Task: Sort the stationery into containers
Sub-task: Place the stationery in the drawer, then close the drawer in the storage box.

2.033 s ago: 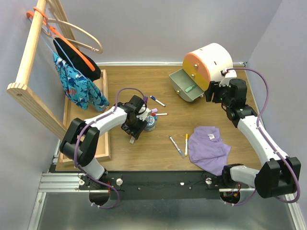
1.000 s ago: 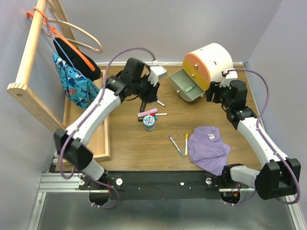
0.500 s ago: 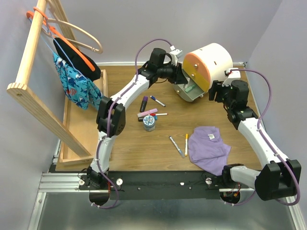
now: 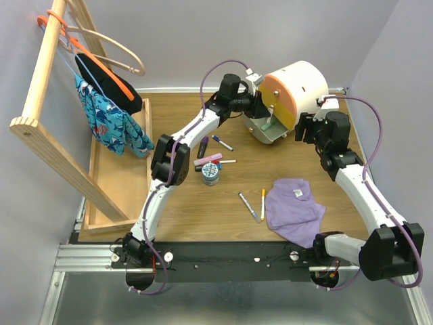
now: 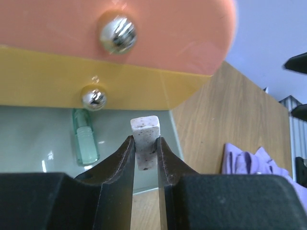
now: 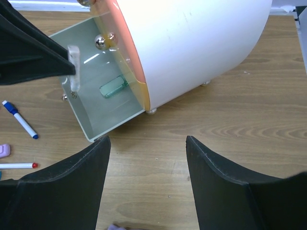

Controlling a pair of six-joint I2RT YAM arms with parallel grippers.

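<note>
White arms (image 4: 365,195) carry black joints (image 4: 392,252) and purple cables (image 4: 226,63)

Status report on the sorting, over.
Left gripper shut on small white block, above the open drawer. Right gripper open, holding nothing. Green tube lies in that drawer, off to the block's side.

Matt wood-grain table (image 4: 196,210), smooth plastic drawer unit (image 6: 192,43), shiny metal knobs (image 5: 117,32), speckled matt block (image 5: 145,136).

Bright, even light; soft shadows. Glare on metal knobs (image 5: 117,32); left wrist view slightly soft.
</note>
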